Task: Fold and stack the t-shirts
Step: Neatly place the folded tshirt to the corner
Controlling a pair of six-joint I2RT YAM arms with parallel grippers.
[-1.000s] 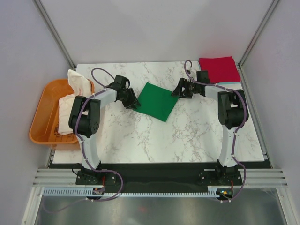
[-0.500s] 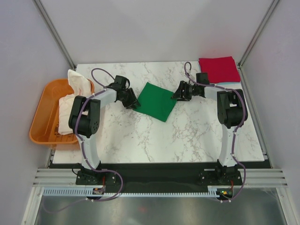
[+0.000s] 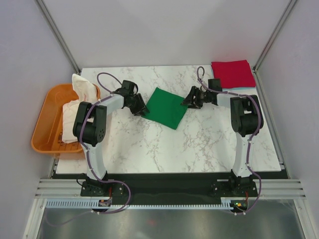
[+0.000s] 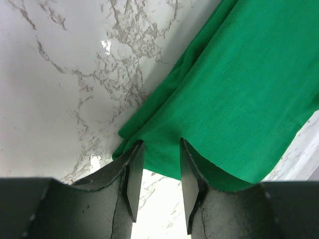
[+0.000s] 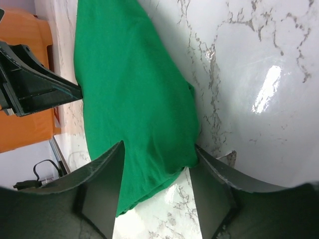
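Red tee (image 3: pixel 232 73) is folded and parked. Green tee (image 3: pixel 167 107) is folded but not stacked, left hand (image 4: pixel 160 144) and right hand (image 5: pixel 158 147) spread over its corners. White tee (image 3: pixel 75 107) waits in tub (image 3: pixel 42 129).

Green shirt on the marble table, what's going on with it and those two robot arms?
Two arms are working on a folded bright green cloth t-shirt lying on the white marble table. The left gripper sits at its left corner and the right gripper at its right corner, both with jaws open astride the cloth's edge. A folded red t-shirt lies at the far right corner, and crumpled white shirts wait in the orange plastic tub on the left.
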